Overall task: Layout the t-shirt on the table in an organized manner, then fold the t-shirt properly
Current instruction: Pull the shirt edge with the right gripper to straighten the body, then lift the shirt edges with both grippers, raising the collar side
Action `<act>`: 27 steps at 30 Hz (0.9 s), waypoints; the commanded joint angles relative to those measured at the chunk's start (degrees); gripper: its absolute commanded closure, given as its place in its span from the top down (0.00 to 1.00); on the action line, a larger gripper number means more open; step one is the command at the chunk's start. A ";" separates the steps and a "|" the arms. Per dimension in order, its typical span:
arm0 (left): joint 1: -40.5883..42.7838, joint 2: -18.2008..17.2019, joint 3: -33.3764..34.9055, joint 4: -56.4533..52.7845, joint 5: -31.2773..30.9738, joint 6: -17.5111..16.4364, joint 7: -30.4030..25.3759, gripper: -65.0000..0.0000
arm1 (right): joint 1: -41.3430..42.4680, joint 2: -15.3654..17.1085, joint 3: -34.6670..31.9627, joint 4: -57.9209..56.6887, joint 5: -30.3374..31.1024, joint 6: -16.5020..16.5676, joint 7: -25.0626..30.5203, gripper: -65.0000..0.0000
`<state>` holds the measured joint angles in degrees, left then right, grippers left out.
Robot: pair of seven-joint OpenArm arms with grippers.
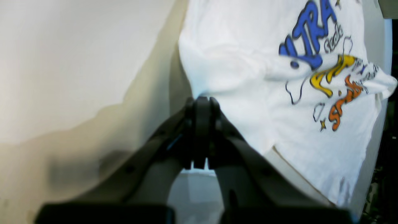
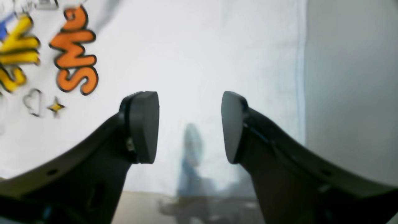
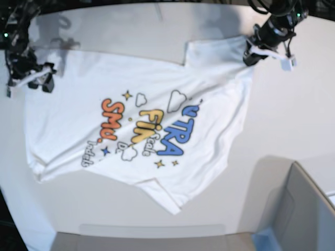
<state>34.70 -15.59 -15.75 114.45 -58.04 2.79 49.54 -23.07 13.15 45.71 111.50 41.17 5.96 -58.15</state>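
Observation:
The white t-shirt (image 3: 131, 104) lies spread on the table (image 3: 293, 115), print up, with blue, yellow and orange letters. My left gripper (image 3: 252, 52) is at the shirt's far right corner, by a sleeve, shut on the fabric edge. In the left wrist view its closed tips (image 1: 202, 104) meet the t-shirt (image 1: 248, 62), with the table (image 1: 62, 62) beside it. My right gripper (image 3: 42, 78) is at the shirt's far left corner. In the right wrist view it (image 2: 190, 124) stands open over plain t-shirt cloth (image 2: 202, 46) near the hem, with nothing between the fingers.
A grey bin-like box (image 3: 303, 209) stands at the near right corner. The shirt's near sleeve (image 3: 167, 201) points toward the table's front edge. Bare table (image 2: 351, 77) shows just past the hem. Dark cables hang behind both arms at the far edge.

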 commanded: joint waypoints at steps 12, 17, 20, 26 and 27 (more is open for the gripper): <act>-1.86 -0.27 -0.21 0.84 2.35 0.16 5.36 0.00 | -3.00 -0.71 15.52 -7.90 9.16 0.15 -9.06 0.47; -1.86 -0.27 -0.21 0.84 2.35 0.16 5.45 0.00 | -3.17 -0.18 15.43 -15.11 9.16 0.15 -6.77 0.47; -1.86 -0.27 -0.21 0.84 2.35 0.16 5.45 0.00 | -3.88 -0.18 15.34 -15.11 9.16 0.15 -5.45 0.47; -1.95 -0.27 -0.30 0.84 2.35 0.16 5.45 0.00 | -2.12 0.52 12.09 -17.22 7.49 0.15 -5.19 0.47; -1.95 -0.27 -0.30 0.84 2.35 0.16 5.45 0.00 | -1.24 0.70 11.30 -18.27 6.26 0.15 -4.75 0.47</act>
<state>32.53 -15.42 -15.75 114.37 -54.87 2.96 55.05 -24.49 12.84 57.01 92.88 47.88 6.35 -62.76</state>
